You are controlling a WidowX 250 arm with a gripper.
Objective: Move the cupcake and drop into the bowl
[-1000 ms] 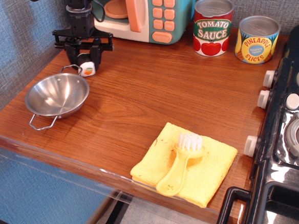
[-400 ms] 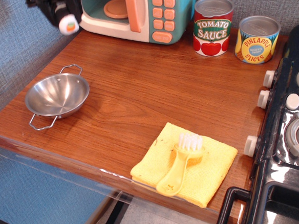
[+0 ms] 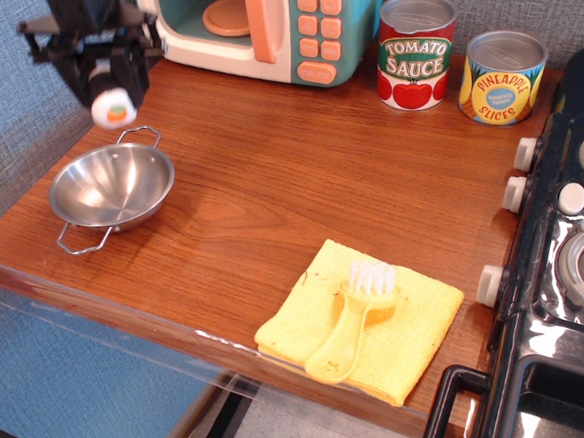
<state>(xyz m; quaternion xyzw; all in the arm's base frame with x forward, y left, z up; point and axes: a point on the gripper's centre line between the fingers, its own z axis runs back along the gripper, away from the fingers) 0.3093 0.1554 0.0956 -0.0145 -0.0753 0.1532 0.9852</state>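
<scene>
The cupcake (image 3: 113,104) is a small black-wrapped roll with a white end face and an orange and green centre. My gripper (image 3: 111,93) is shut on it and holds it in the air, above and just behind the far rim of the bowl (image 3: 112,187). The bowl is a shiny steel one with two wire loop handles, standing empty near the table's left front corner.
A toy microwave (image 3: 268,25) stands at the back. Tomato sauce (image 3: 416,50) and pineapple (image 3: 502,76) tins stand at the back right. A yellow brush (image 3: 351,318) lies on a yellow cloth (image 3: 364,319) at the front edge. A black stove (image 3: 566,260) borders the right side.
The gripper lifted the cupcake off the table beside the bowl, swung up and left, and has now come to hang just above the bowl's far rim.
</scene>
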